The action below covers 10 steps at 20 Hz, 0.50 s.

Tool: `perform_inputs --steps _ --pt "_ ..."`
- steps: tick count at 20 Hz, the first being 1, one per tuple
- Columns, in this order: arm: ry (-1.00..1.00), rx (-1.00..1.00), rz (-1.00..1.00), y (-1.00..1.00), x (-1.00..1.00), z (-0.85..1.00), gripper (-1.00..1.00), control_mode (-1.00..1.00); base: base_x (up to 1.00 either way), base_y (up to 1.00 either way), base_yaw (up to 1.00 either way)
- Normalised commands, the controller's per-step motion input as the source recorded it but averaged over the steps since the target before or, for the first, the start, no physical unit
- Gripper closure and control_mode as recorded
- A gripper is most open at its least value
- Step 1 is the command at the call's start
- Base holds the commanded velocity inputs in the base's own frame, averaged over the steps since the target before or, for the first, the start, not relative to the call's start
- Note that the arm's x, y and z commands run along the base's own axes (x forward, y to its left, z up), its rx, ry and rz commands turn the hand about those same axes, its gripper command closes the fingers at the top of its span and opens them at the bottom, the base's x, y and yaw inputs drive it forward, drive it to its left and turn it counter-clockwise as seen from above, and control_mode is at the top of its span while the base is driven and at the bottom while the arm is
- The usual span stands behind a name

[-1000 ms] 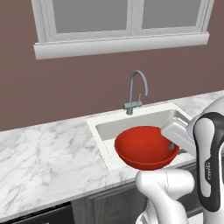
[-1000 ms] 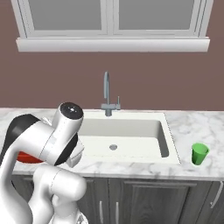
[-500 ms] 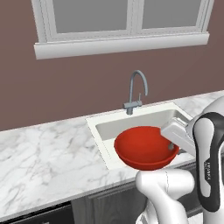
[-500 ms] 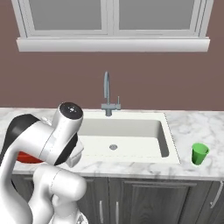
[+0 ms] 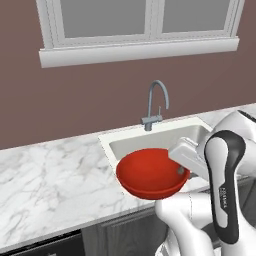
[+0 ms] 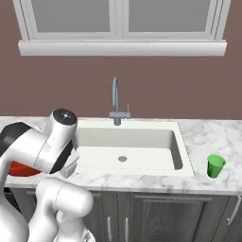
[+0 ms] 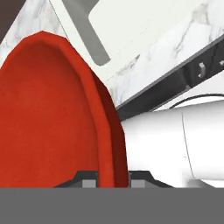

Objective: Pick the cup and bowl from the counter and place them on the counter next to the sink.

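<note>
The red bowl (image 5: 149,172) hangs in the air over the front edge of the counter (image 5: 50,175), at the near left corner of the sink (image 5: 150,142). My gripper (image 5: 181,171) is shut on the bowl's right rim. In the hand view the bowl (image 7: 48,109) fills the left side, its rim pinched between the two fingertips of the gripper (image 7: 113,177). The green cup (image 6: 216,166) stands upright on the counter (image 6: 212,137) to the right of the sink (image 6: 127,142), far from the gripper. A sliver of the bowl (image 6: 21,168) shows behind my arm.
A grey gooseneck faucet (image 5: 157,102) rises behind the basin, below a window sill (image 5: 135,50). Dark cabinet fronts (image 6: 156,212) run under the counter. Bare marble stretches left of the sink (image 5: 45,165).
</note>
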Motion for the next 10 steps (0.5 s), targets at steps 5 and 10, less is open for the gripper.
perform_inputs --steps 5,10 --pt "0.0 0.0 0.1 0.56 0.42 -0.16 1.0 -1.0 0.0 0.0 0.0" --pt "0.0 0.0 0.01 0.8 0.48 -0.26 1.0 -1.0 0.0 0.0 0.0"
